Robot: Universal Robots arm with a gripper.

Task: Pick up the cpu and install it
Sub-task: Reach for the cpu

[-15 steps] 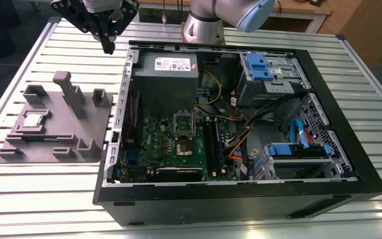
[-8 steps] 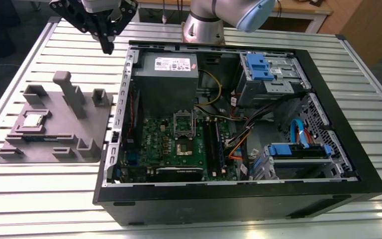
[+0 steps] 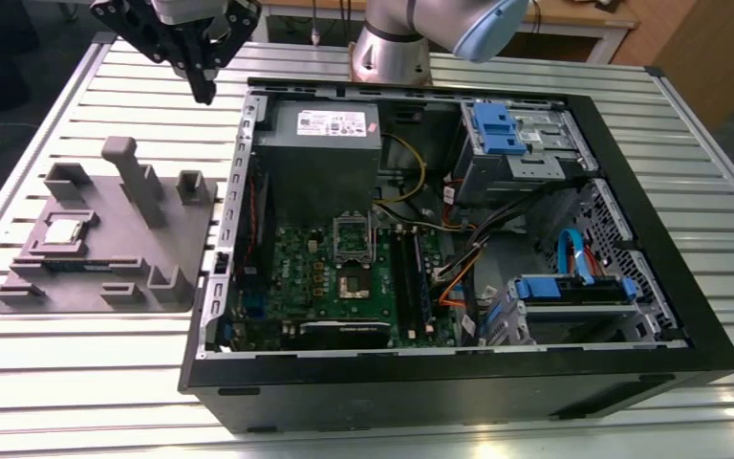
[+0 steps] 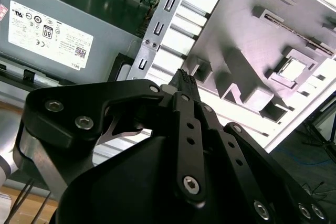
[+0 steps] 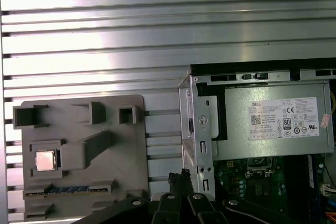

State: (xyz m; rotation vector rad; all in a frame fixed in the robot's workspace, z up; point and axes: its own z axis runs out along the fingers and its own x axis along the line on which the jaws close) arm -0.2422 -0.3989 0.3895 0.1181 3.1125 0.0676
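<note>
The cpu [image 3: 61,230] is a small shiny silver square lying flat in a pocket of the grey moulded tray [image 3: 118,282], at the exterior view's left on the slatted table. It also appears in both wrist views, the cpu [image 5: 45,160] in the first and the cpu [image 4: 293,69] in the second. My gripper [image 3: 202,94] hangs high above the table behind the tray, near the case's back left corner. Its black fingers [image 4: 184,80] are pressed together with nothing between them. The motherboard's socket [image 3: 352,251] lies inside the open case.
The open black computer case [image 3: 469,382] takes up the middle of the table. Inside are a grey power-supply box [image 3: 322,124], blue drive brackets [image 3: 501,129] and loose cables [image 3: 463,277]. A tall post rises from the tray. The arm's base [image 3: 393,57] stands behind the case.
</note>
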